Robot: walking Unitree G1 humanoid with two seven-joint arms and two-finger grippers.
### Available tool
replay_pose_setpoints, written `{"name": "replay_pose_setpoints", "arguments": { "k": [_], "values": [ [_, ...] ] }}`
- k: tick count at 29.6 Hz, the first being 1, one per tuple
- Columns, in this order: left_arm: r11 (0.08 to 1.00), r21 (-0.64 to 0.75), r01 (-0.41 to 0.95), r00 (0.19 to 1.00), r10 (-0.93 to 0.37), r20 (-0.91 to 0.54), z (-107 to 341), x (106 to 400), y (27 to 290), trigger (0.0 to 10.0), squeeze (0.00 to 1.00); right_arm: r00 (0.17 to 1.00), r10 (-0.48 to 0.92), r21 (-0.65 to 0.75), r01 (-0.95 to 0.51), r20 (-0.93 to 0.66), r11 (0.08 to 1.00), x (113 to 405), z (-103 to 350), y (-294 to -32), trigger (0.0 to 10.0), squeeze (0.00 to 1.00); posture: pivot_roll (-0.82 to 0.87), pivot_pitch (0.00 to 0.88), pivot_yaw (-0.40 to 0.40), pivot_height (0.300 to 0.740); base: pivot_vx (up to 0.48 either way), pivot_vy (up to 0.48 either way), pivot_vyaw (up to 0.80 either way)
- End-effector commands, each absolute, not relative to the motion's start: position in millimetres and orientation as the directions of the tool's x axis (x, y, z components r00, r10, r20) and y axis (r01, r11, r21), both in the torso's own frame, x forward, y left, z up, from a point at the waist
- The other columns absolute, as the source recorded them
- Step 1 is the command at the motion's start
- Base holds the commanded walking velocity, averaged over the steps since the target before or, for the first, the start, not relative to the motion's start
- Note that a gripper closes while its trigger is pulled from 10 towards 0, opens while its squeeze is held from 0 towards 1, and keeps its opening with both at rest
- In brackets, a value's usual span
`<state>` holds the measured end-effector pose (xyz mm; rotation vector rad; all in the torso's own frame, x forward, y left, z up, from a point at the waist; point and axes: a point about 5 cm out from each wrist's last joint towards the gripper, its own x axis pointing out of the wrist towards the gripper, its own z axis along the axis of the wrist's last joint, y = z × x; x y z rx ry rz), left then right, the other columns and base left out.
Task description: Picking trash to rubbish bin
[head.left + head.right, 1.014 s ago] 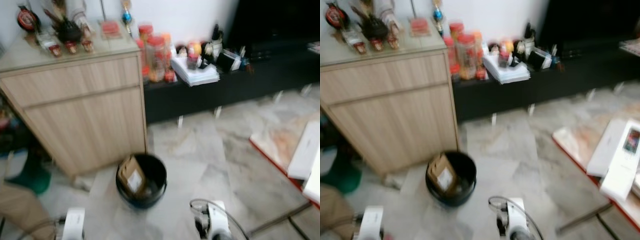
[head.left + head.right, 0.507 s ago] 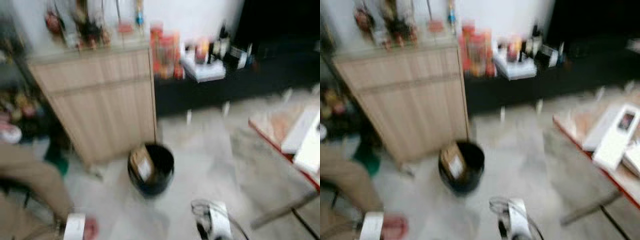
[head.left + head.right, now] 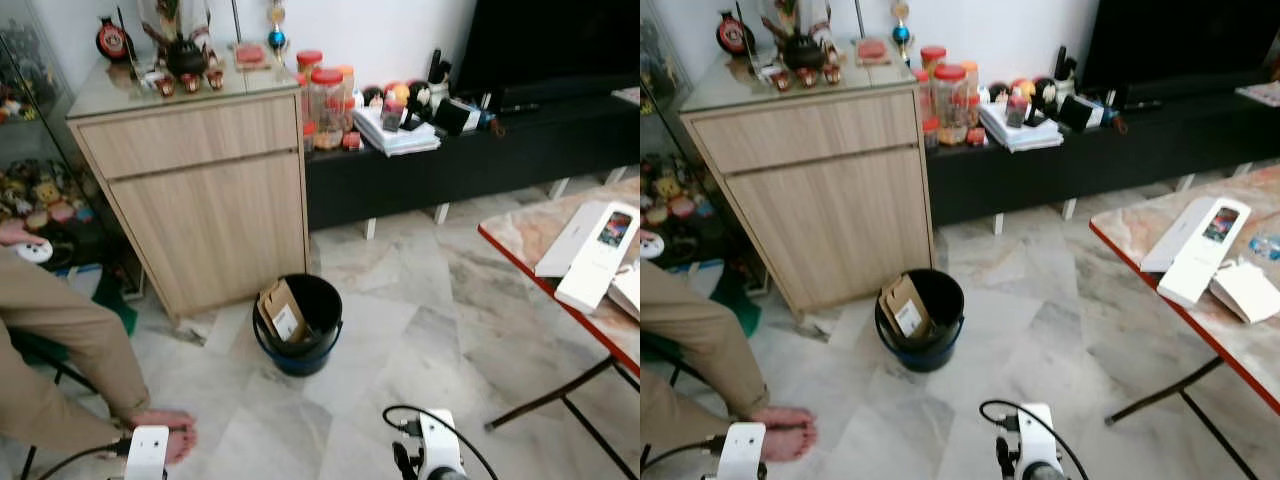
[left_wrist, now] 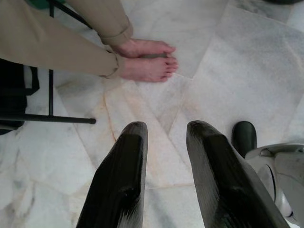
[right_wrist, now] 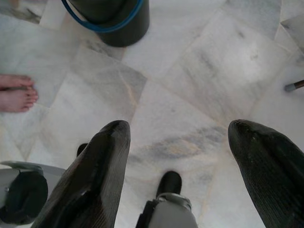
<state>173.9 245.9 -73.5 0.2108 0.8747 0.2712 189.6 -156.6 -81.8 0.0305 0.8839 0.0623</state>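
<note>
Here, white-labelled cardboard (image 3: 283, 312) upright in the black bin (image 3: 322, 345).

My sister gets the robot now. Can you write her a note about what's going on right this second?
Left gripper: empty, fingers slightly apart, pointing at bare floor near a person's feet.
Right gripper: open wide, empty, over the floor.
Bin: black, beside the wooden cabinet.
Done: a cardboard piece is already in the bin.
Left: find more trash; possibly the boxes on the table.
</note>
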Motion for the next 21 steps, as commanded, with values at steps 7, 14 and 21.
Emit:
{"name": "replay_pose_setpoints", "arguments": {
  "k": [7, 14, 21],
  "values": [
    [0.941, 0.301, -0.152, 0.64, 0.326, -0.696, -69.2, 180.8, 246.8, 10.0, 0.0, 0.702, 0.094, 0.064, -0.069, -0.706, 0.996, 214.4, -67.7, -148.5, 10.0, 0.0, -0.03, 0.0, 0.012, 0.74, 0.0, 0.0, 0.0],
    [0.938, 0.307, -0.159, 0.654, 0.333, -0.679, -64.9, 187.6, 249.1, 10.0, 0.0, 0.734, 0.102, 0.072, -0.073, -0.671, 0.995, 227.7, -59.3, -144.2, 10.0, 0.0, -0.03, 0.0, 0.017, 0.74, 0.0, 0.0, 0.0],
    [0.938, 0.312, -0.151, 0.649, 0.333, -0.684, -66.2, 185.3, 249.0, 10.0, 0.0, 0.714, 0.095, 0.082, -0.054, -0.693, 0.995, 221.4, -63.7, -145.4, 10.0, 0.0, -0.03, 0.0, 0.021, 0.74, 0.0, 0.0, -0.29]
  ]
}}
